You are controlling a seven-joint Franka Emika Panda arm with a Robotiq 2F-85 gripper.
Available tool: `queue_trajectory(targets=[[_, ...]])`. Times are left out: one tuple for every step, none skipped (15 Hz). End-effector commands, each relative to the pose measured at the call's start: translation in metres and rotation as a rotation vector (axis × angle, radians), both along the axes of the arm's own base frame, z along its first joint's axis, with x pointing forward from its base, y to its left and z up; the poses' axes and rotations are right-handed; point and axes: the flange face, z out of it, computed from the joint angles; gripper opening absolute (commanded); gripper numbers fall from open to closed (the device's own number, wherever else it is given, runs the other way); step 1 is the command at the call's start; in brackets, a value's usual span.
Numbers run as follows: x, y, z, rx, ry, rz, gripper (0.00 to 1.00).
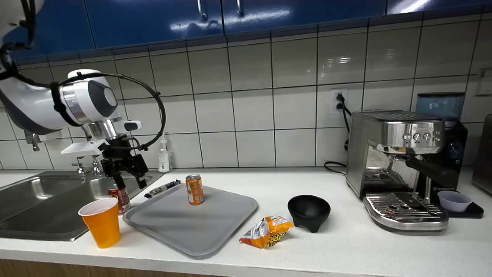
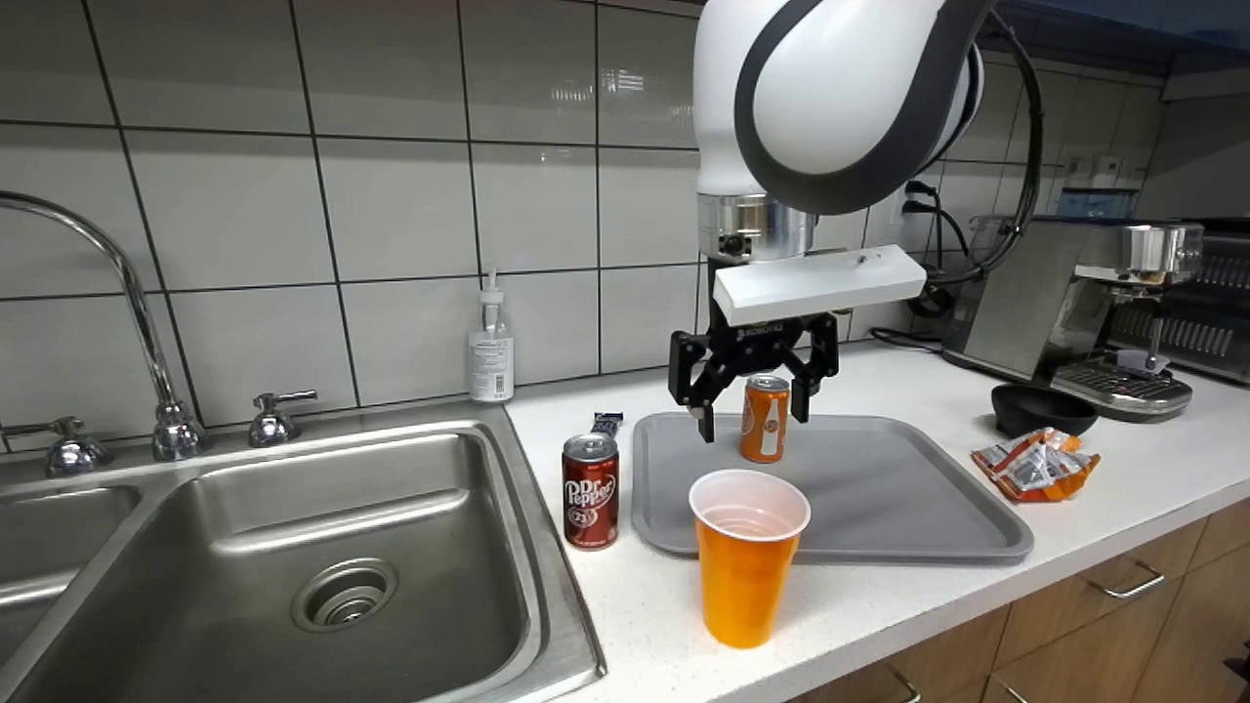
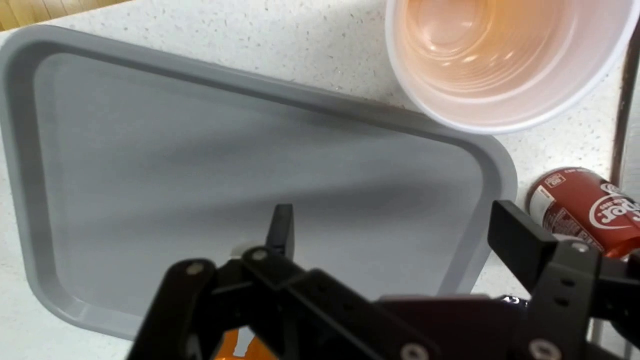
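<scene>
Near the tray [image 1: 188,231], I've got the hand [image 1: 132,184] spread wide, empty; swinging sideways too low could topple the red can [image 2: 590,503] or orange cup [image 2: 747,586].

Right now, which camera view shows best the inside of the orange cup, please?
The wrist view: it looks down into the orange cup to its round bottom, though the picture's top edge cuts part of it off. Both exterior views show the whole cup from the side, mostly its orange outside.
</scene>
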Motion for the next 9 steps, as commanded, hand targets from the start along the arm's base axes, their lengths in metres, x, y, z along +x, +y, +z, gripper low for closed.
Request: queue_trajectory(targets=[[-0.017, 0.001, 0.008, 0.002, -0.004, -0.012, 1.0], [-0.019, 0.001, 0.008, 0.003, -0.003, -0.012, 1.0], [-0.022, 0.001, 0.009, 0.004, -0.003, -0.013, 1.0], [-0.025, 0.0, 0.01, 0.002, -0.004, -0.012, 1.0], [-0.027, 0.0, 0.011, 0.002, -0.005, -0.012, 1.0], [-0.029, 0.0, 0.013, 0.0, -0.005, -0.011, 1.0], [-0.032, 0.0, 0.013, 0.0, -0.005, -0.01, 1.0], [-0.035, 0.0, 0.014, -0.001, -0.005, -0.009, 1.0], [-0.038, 0.0, 0.015, -0.007, -0.005, -0.006, 1.0]])
